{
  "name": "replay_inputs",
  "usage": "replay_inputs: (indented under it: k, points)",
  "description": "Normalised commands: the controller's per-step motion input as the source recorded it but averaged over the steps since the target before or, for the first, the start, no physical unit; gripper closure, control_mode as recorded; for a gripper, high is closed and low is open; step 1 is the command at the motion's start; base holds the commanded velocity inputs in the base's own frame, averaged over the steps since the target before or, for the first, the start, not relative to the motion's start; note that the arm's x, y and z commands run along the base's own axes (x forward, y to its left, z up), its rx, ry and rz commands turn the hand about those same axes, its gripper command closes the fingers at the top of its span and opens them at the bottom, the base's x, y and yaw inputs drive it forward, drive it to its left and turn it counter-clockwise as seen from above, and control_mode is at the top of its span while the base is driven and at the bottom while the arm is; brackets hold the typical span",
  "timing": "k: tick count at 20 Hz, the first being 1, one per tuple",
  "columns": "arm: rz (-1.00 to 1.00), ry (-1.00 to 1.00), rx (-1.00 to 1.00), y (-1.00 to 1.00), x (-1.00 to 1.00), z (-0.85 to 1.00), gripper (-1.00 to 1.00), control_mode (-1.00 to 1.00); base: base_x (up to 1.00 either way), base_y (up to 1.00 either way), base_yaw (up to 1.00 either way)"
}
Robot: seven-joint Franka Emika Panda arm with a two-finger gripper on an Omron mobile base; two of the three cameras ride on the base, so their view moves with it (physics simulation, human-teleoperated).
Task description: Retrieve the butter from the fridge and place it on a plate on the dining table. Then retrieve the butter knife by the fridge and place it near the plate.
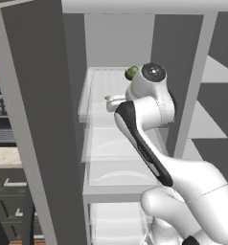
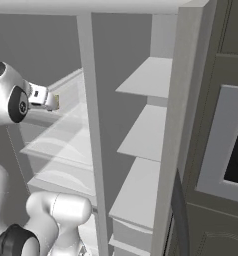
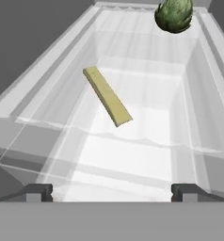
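Note:
The fridge stands open, and my arm reaches into its left compartment at an upper shelf. The butter, a thin pale yellow stick, lies slanted on the clear white shelf tray in the hand view. My gripper is open, hovering short of the tray's near edge. Its dark fingertips stand wide apart with nothing between them, and the butter lies ahead of them and a little left of centre. The plate, dining table and butter knife are out of view.
A round green vegetable sits at the back right of the same shelf. White shelves line the right compartment. A dark cabinet with a microwave is further right. A counter lies left of the fridge door.

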Motion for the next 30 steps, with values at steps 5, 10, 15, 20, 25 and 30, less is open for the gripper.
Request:
replay_inputs:
  k: [5,10,15,20,25,30]
  points:
    - [0.03,0.00,-0.01,-0.03,0.57,-0.10,-1.00,-1.00,0.00,0.00,0.00]
    - [0.14,0.00,-0.03,-0.12,0.57,-0.12,-1.00,-1.00,0.00,0.00,0.00]
    - [0.23,0.07,-0.02,-0.05,0.68,-0.04,-1.00,-1.00,0.00,0.00,0.00]
    - [0.08,0.13,-0.10,0.13,0.68,-0.04,-1.00,-1.00,0.00,0.00,0.00]
    - [0.01,0.09,-0.11,0.30,0.47,-0.09,-1.00,-1.00,0.00,0.00,0.00]
    - [0.00,0.02,-0.05,0.16,0.10,-0.09,-1.00,-1.00,0.00,0.00,0.00]
